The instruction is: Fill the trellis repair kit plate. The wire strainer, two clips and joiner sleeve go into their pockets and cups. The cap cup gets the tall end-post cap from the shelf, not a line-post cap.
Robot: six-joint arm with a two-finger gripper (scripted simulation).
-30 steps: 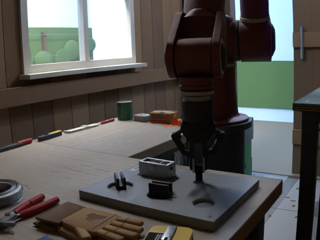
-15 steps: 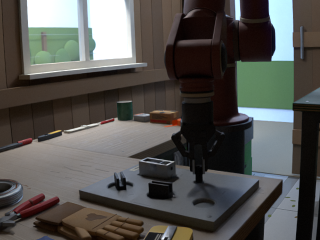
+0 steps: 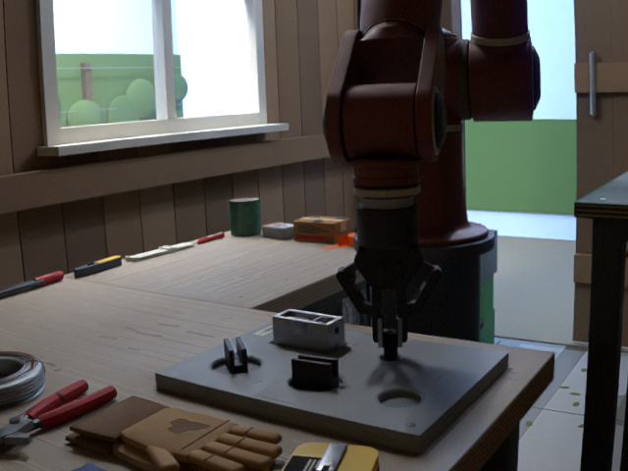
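The grey kit plate lies at the near right end of the workbench. On it sit the silver wire strainer, one dark clip in the left cup and another dark clip in the middle pocket. A round cup at the plate's near right is empty. A small dark joiner sleeve is held upright by my closed gripper, its lower end at the plate surface near the back right. No cap shows in view.
Behind the plate runs a second bench along the wall with a green can, boxes and hand tools. Near the front lie gloves, red pliers and a wire coil. A dark shelf post stands at right.
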